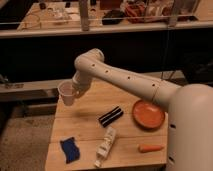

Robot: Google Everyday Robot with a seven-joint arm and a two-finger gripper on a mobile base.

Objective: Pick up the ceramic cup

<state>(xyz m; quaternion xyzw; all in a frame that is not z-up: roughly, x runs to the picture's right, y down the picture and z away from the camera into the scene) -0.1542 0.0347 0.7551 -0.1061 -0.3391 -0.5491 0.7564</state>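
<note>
At the far left corner of the wooden table (pixel 85 131), the ceramic cup (pixel 66 93) sits tilted with its open mouth showing, right against the end of the arm. It looks raised a little off the boards, though its base overlaps the table edge, so a lift is a judgement rather than a certainty. The gripper (pixel 75 91) is just right of the cup and touching it, tucked under the wrist housing. How wide it stands, and whether it truly has the cup, I cannot tell. If the hold is real, the reach and grasp are done and only a clear lift is left. If not, the closing is still to come. Near the front left lies a blue cloth (pixel 70 149), and right of it a white tube (pixel 106 142). Farther back is a black striped object (pixel 110 116) that is hard to identify. To the right are 1 orange plate (pixel 148 113) and 1 carrot (pixel 150 148). None of these 5 items lies close to the cup. The robot's white body (pixel 192 130) fills the right edge, cut off by the frame and hiding the table's right end.
</note>
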